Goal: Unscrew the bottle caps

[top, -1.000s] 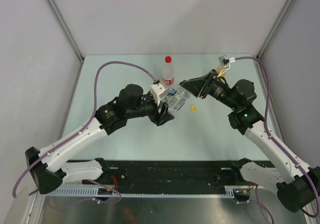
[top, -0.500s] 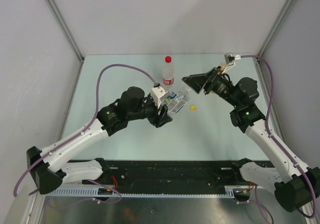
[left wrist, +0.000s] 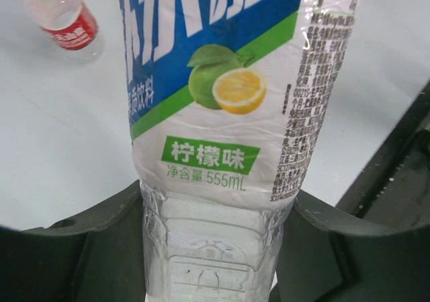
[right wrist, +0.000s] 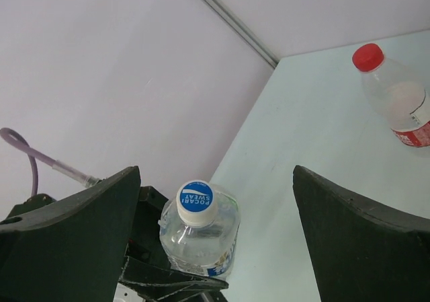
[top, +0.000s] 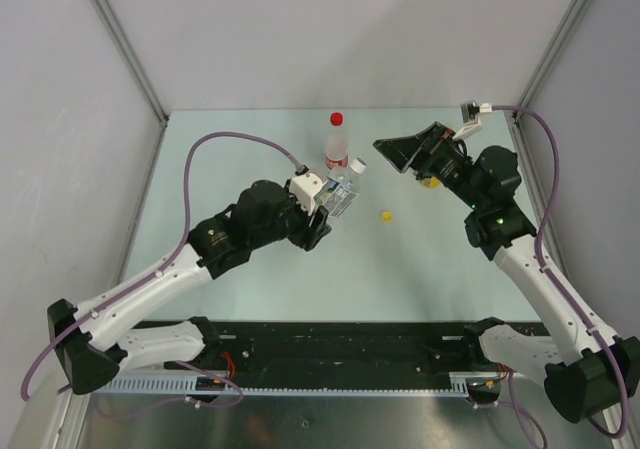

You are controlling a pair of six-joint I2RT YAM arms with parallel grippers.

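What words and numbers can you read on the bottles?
"柠檬味": green strip on the blue-white bottle label.
"净含量:555mL": just below it.
"POCARI SWEAT": white cap, seen upside down.
Big white letters at the label's top: cut off.
Fine print on its side: too small.
Red-label bottle: text blurred.

Between the left jaws, the blue-labelled bottle (left wrist: 215,114) is cut off above and below, its cap unseen there. Beyond them, the red-labelled bottle (left wrist: 64,16) is cropped and blurred. The yellow-orange bottle (top: 431,181) is mostly hidden behind the right jaws.
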